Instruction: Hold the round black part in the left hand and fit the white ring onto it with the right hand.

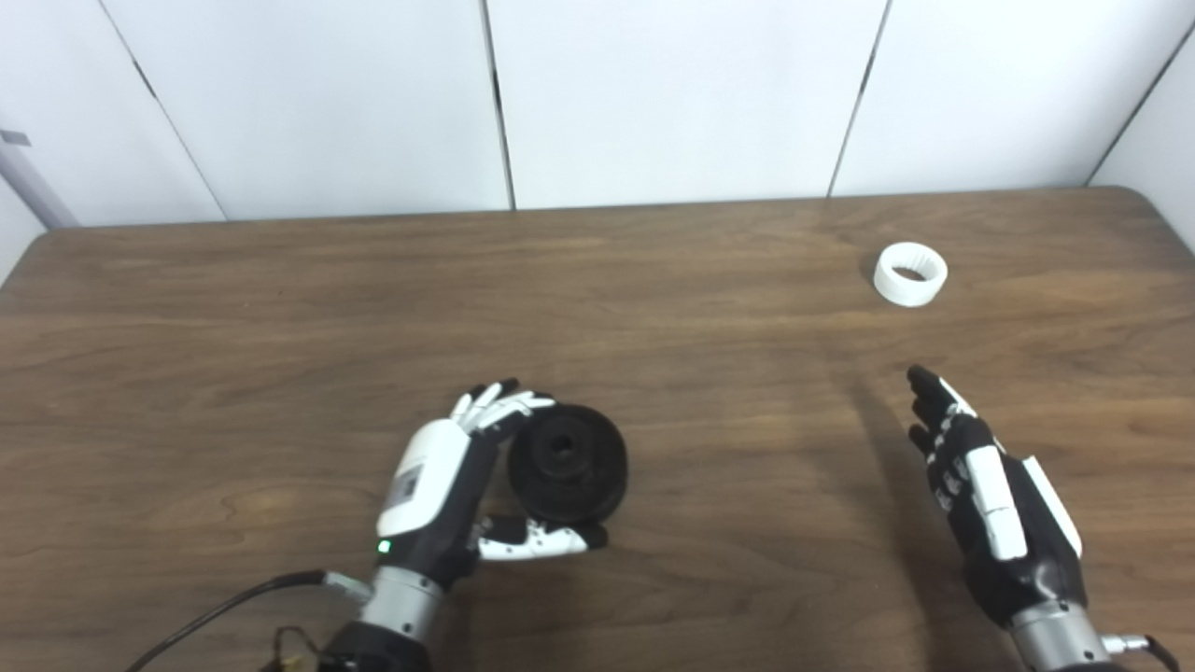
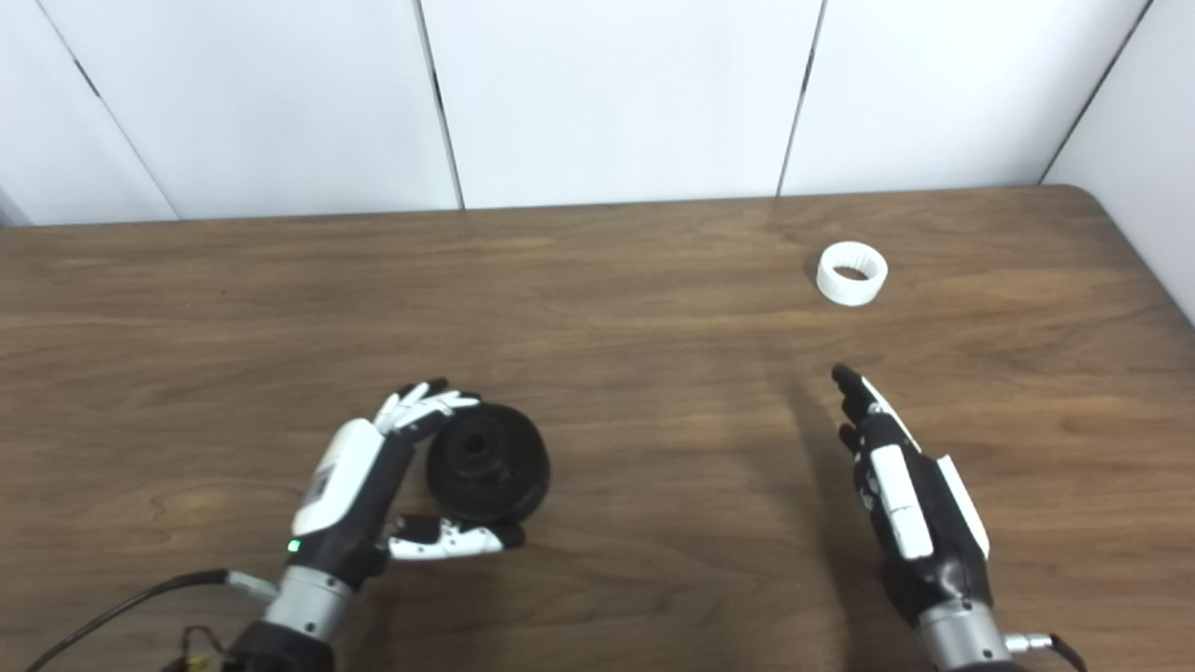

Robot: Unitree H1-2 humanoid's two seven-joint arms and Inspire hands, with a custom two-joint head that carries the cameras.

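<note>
The round black part (image 1: 568,462) has a hole in its middle and sits in my left hand (image 1: 448,485), between the curled fingers (image 1: 495,406) above and the thumb (image 1: 537,539) below, low over the table. The white ring (image 1: 910,273) lies on the table at the far right, apart from both hands. My right hand (image 1: 990,495) is open and empty, fingers stretched forward, a good way nearer than the ring. The part (image 2: 487,462), the ring (image 2: 851,273) and the right hand (image 2: 910,499) also show in the right eye view.
The wooden table (image 1: 280,327) runs to white wall panels (image 1: 672,93) at the back. Its back edge is close beyond the ring. A black cable (image 1: 215,611) trails from the left wrist at the bottom left.
</note>
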